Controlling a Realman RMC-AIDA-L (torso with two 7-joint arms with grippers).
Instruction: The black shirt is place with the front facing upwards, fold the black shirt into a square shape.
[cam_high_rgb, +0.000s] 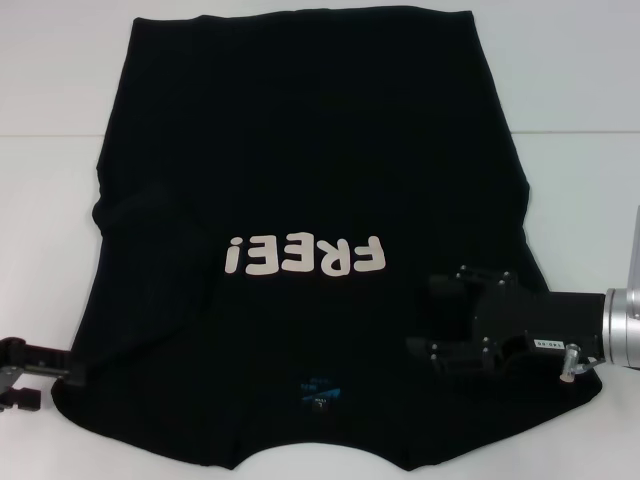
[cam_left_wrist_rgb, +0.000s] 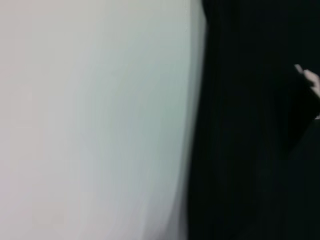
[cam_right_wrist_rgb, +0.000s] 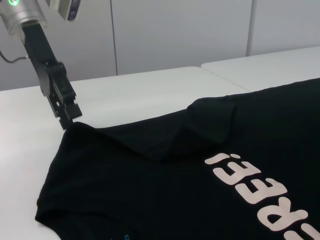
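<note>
My left end effector (cam_high_rgb: 68, 372) pinches the soft black T-shirt's (cam_high_rgb: 310, 170) shoulder; the right end effector (cam_high_rgb: 440, 335), grip unreadable, risks dragging fabric unevenly.

Inventory as observed: one black shirt (cam_high_rgb: 310, 180), bearing one white "FREE!" lettering (cam_high_rgb: 305, 257) and one blue neck label (cam_high_rgb: 318, 390); two grippers, left gripper (cam_high_rgb: 70, 368) and right gripper (cam_high_rgb: 425, 335), one at each shirt shoulder; one white table (cam_high_rgb: 580, 90).
</note>
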